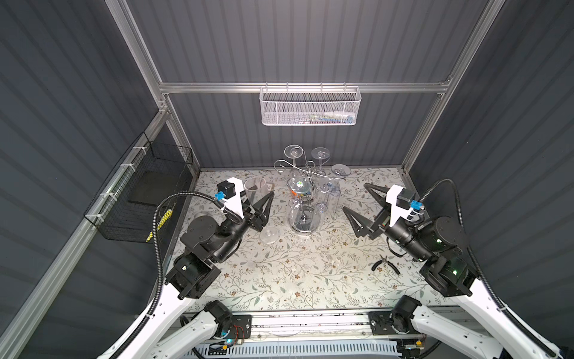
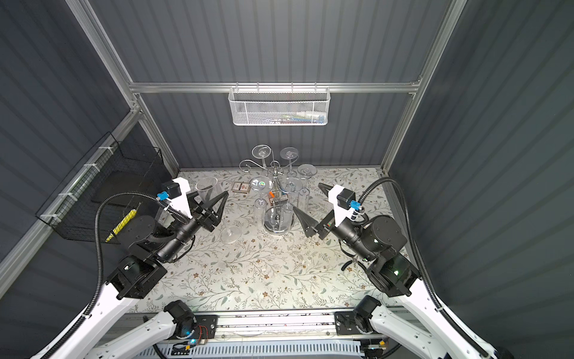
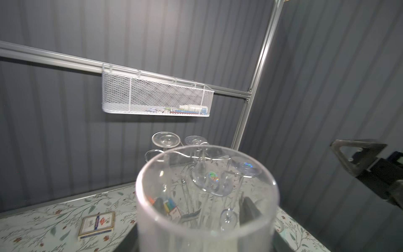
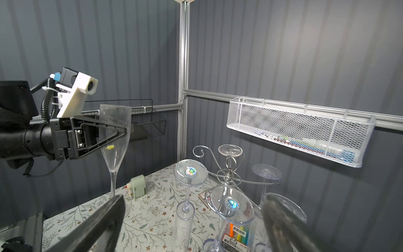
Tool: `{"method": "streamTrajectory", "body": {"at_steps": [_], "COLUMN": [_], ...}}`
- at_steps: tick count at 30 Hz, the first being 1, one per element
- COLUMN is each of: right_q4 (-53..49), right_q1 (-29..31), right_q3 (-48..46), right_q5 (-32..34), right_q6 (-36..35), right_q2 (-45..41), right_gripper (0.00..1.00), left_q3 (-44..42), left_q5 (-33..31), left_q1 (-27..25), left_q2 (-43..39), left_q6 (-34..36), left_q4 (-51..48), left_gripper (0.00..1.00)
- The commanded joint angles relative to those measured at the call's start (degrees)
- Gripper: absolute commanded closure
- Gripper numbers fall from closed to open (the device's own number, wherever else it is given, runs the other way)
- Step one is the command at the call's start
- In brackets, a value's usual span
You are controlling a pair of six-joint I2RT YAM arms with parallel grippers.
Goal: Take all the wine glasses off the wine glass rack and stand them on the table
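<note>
Left gripper clamped on the bowl of the upright wine glass, which is off the wine glass rack and just left of it in both top views; right gripper spread wide, empty, right of rack.

- Wore glossy white shells on the left arm at lower left and the right arm at lower right of both top views.
- Turned matte black above the shells: boxy joint blocks, then round motor drums.
- Carried a ribbed black conduit along each arm.
- Bore a white angular camera mount with a black cube and a blue plug at each wrist.
- Ended in black triangular open-frame fingers on the left gripper and right gripper, fixed with silver screws.
- Glowed with green lamps at right.
</note>
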Motion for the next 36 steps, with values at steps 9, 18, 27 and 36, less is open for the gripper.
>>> {"method": "streamTrajectory", "body": {"at_steps": [9,18,27,36], "right_q4": [-5.25,-6.83,-7.27,-7.41], "right_q1": [0.26,0.28,0.18,0.13], "right_q3": [-3.23,-5.56,-12.41,-14.99], "right_q5": [4.79,4.78,9.91,15.93], "right_q6": [-0.86,-2.26,-2.00,-1.71], "right_q2": [-4.18,-6.08,-11.21,-13.60], "right_gripper": [0.01,0.01,0.01,0.01], "left_q3": [-7.83,-18.03,-21.00,-21.53], "left_q5": [-7.92,-17.75,-14.93,-4.10], "left_q1": [-0.14,-0.05,3.98,17.02], "left_q2": [2.63,2.35,14.58,26.73], "left_q6": [9.78,13.89,16.00,9.06], "left_q4": [11.17,26.32,38.19,49.20], "left_gripper": [0.56,0.56,0.56,0.56]}}
